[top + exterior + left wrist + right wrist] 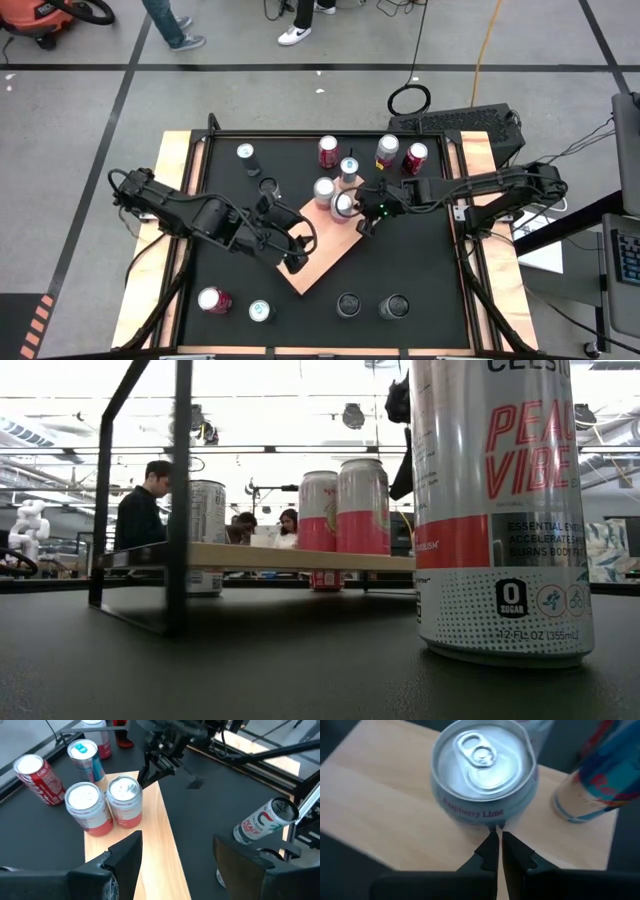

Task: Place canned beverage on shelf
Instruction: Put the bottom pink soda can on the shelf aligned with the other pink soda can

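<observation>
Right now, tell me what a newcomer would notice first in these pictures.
Two pink-and-silver cans stand side by side on the wooden shelf mid-table. The right gripper, shut, sits just beside the nearer one, while the left gripper hangs open over the shelf's other end. In the low view a Peach Vibe can looms close up.

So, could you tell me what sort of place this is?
Probably a robotics lab or open workshop: a black-topped test table on a taped concrete floor, and people seated at desks under exposed ceiling fittings.

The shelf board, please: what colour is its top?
Light-brown wood shelf, clearest in the left wrist view.
</observation>
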Controlling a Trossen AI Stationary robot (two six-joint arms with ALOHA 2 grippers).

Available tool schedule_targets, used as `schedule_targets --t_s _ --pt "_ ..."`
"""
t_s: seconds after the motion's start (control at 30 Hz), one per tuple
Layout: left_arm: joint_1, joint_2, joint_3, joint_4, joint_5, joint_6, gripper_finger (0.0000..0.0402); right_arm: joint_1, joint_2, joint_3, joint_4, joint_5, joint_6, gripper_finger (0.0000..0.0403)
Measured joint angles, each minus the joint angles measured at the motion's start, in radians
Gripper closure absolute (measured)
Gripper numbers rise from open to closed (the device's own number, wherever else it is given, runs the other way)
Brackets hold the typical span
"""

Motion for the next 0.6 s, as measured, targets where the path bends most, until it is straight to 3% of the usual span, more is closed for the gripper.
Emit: schedule_targets --t_s 0.6 --pt "0.011 -0.003 0.000 -0.035 0.002 0.031 0.0162 -0.023 -0.001 0.035 -0.032 -0.002 0.007 0.0403"
